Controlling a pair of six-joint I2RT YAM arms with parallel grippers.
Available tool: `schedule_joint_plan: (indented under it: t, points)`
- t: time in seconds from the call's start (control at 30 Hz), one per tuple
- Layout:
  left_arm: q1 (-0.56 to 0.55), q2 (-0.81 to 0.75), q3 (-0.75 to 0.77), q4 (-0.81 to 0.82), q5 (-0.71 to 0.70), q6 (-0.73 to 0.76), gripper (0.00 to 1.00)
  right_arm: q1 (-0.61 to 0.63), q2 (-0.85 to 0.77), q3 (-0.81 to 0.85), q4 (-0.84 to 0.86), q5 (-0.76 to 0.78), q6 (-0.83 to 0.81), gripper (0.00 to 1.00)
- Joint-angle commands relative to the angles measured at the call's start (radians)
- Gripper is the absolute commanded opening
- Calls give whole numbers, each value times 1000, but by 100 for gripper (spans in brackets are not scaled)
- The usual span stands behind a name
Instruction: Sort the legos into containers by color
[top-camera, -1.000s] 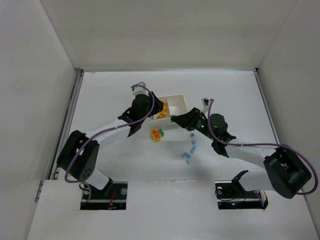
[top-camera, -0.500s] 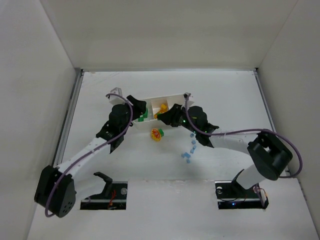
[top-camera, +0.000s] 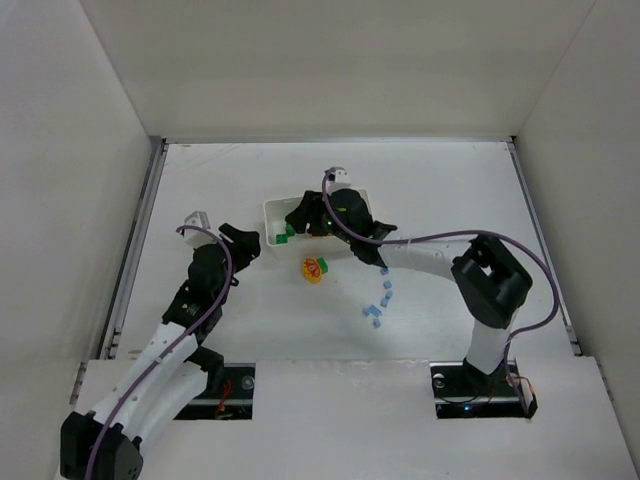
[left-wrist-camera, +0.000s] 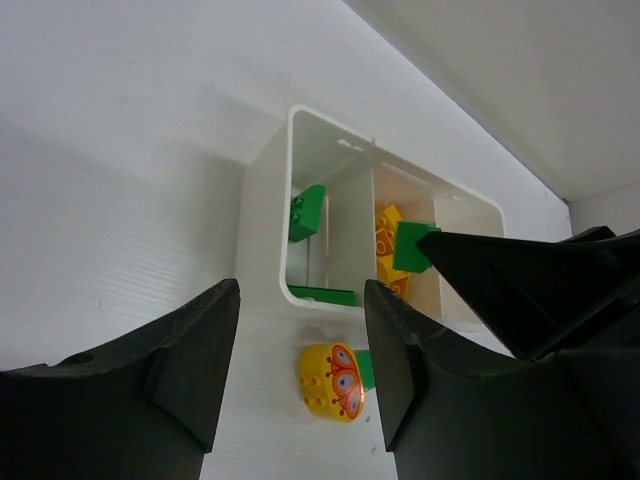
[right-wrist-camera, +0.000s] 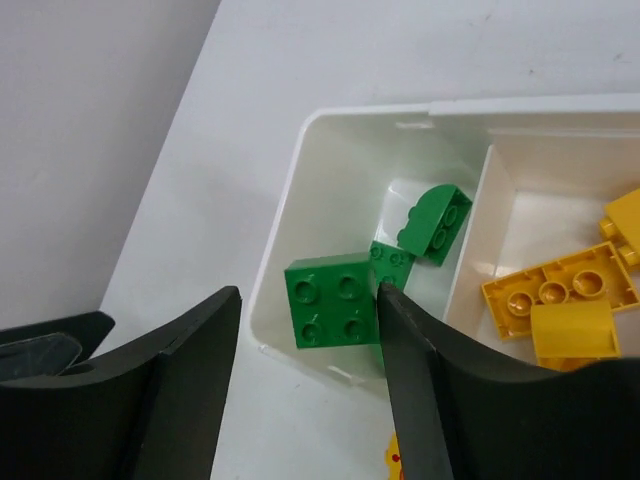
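Note:
The white three-compartment tray (top-camera: 268, 208) lies mid-table. Its left compartment holds green bricks (right-wrist-camera: 437, 222), and the middle one holds yellow bricks (right-wrist-camera: 560, 290). My right gripper (top-camera: 298, 220) hangs over the left compartment, open. A green 2x2 brick (right-wrist-camera: 330, 300) sits between its fingers, against the right finger only and clear of the left one. My left gripper (top-camera: 245, 238) is open and empty, left of the tray. A yellow brick with red print and a green piece (top-camera: 315, 268) lies just in front of the tray, also in the left wrist view (left-wrist-camera: 335, 380).
Several pale blue bricks (top-camera: 378, 305) lie scattered right of the yellow cluster, toward the near side. The right arm's fingers (left-wrist-camera: 500, 270) reach over the tray (left-wrist-camera: 293, 135) in the left wrist view. White walls enclose the table on three sides.
My left gripper has drawn back from the tray to the near left. My right gripper has moved left along the tray with the green brick, to above the left compartment.

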Motion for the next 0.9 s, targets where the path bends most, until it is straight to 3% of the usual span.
schedule_joint_plan:
  t: [0.0, 0.23, 0.37, 0.47, 0.53, 0.73, 0.87]
  points:
    - [12, -26, -9, -30, 6, -1, 50, 13, -38, 33, -22, 63, -43, 66]
    - [-23, -13, 8, -31, 35, -4, 50, 36, -189, -148, 7, 102, -71, 59]
    - [-54, -9, 17, -42, 37, -4, 50, 42, -244, -205, -12, 103, -76, 36]
    - [-80, -27, 27, -70, 37, 0, 50, 73, -258, -275, -24, 105, -82, 31]
    - [-106, -33, 25, -74, 41, 5, 49, 94, -261, -320, -39, 120, -83, 33]
    - [-226, 25, 14, -77, 40, -6, 47, 116, -232, -367, -73, 192, -73, 65]
    - [-282, 54, 2, -70, 12, -17, 47, 117, -169, -332, -79, 175, -68, 75]
